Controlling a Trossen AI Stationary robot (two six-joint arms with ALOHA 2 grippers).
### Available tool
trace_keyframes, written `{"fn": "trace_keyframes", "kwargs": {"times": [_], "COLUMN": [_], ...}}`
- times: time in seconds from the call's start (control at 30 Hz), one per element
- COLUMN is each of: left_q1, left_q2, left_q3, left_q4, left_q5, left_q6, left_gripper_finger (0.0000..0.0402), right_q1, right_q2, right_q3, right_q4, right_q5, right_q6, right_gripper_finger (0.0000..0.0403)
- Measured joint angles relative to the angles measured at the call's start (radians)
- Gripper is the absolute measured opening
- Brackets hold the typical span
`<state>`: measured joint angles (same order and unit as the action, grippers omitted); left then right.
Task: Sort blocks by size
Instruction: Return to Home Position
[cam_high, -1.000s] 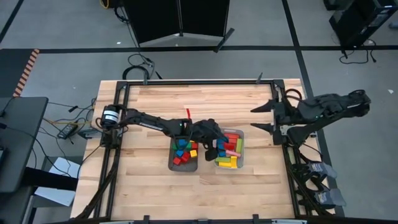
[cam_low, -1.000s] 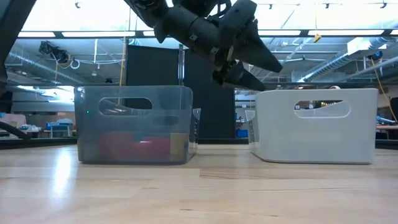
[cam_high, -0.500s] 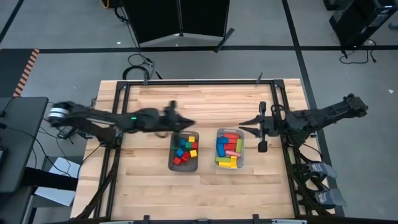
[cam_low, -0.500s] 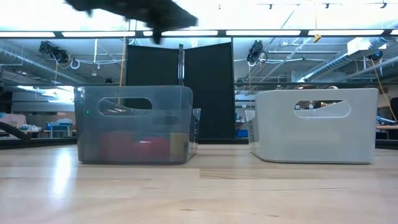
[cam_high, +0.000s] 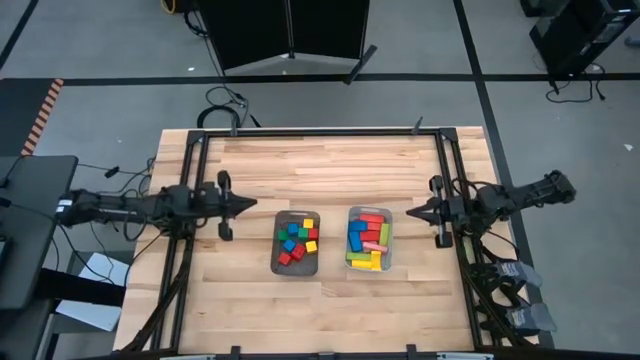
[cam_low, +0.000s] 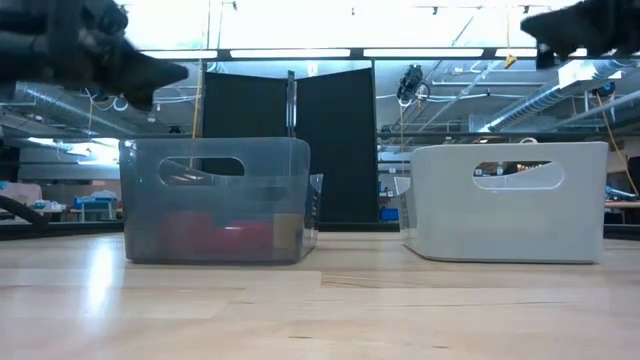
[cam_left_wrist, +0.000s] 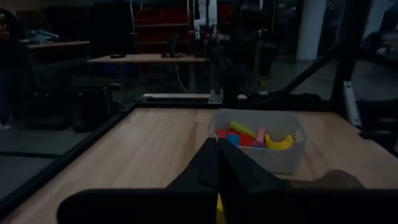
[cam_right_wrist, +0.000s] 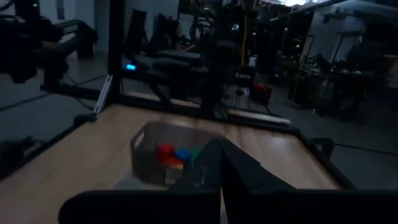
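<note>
The blocks lie in two trays at the table's middle. Small cubes (cam_high: 296, 239) in red, blue, green and yellow fill the dark grey tray (cam_high: 279, 262). Longer bars (cam_high: 367, 240) in red, blue, green, pink and yellow fill the pale tray (cam_high: 388, 262). My left gripper (cam_high: 245, 203) is shut and empty, left of the dark tray, pointing toward it. My right gripper (cam_high: 408, 211) is shut and empty, right of the pale tray, pointing toward it. In the wrist views both pairs of fingers (cam_left_wrist: 217, 163) (cam_right_wrist: 217, 163) meet in a point above the table.
A black frame (cam_high: 300, 133) runs round the table top. Bare wood lies in front of and behind the trays. In the low view the dark tray (cam_low: 215, 200) and the pale tray (cam_low: 510, 200) stand side by side, with both arms high above them.
My left gripper has drawn back from above the pale tray toward the table's left edge and has shut. My right gripper has shut and has stayed near the table's right edge as it came down. The trays and blocks have kept still.
</note>
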<state>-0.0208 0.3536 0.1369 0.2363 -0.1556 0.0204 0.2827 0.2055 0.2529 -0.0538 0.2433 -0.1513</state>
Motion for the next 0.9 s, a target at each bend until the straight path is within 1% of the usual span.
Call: {"fn": "trace_keyframes", "kwargs": {"times": [0.07,0.17,0.3,0.4,0.57,0.7,0.83,0.9], "left_q1": [0.000,0.000,0.000,0.000,0.000,0.000,0.000,0.001], "left_q2": [-0.071,-0.138,-0.173,-0.173,-0.171,-0.163,-0.164,-0.164], "left_q3": [-0.050,-0.105,-0.128,-0.128,-0.128,-0.128,-0.128,-0.128], "left_q4": [0.001,0.005,-0.031,-0.054,-0.057,-0.107,-0.129,-0.132], "left_q5": [0.012,0.025,0.061,0.077,0.113,0.114,0.080,0.073], "left_q6": [-0.005,-0.020,-0.025,-0.032,-0.047,-0.054,-0.055,-0.080], "left_gripper_finger": [0.0002,0.0002,0.0001,0.0001,0.0002,0.0011,0.0019,0.0020], "right_q1": [-0.002,-0.002,-0.007,-0.014,-0.022,-0.022,-0.022,-0.022], "right_q2": [-0.086,-0.205,-0.199,-0.202,-0.202,-0.201,-0.186,-0.186], "right_q3": [-0.046,-0.084,-0.096,-0.103,-0.147,-0.185,-0.187,-0.187], "right_q4": [-0.045,-0.093,-0.141,-0.138,-0.097,-0.095,-0.085,-0.078], "right_q5": [-0.006,-0.007,-0.015,-0.034,-0.036,-0.032,-0.036,-0.036], "right_q6": [0.002,0.001,0.019,0.051,0.110,0.133,0.132,0.131], "right_gripper_finger": [0.0007,0.0006,0.0006,0.0006,0.0008,0.0031,0.0052,0.0058]}}
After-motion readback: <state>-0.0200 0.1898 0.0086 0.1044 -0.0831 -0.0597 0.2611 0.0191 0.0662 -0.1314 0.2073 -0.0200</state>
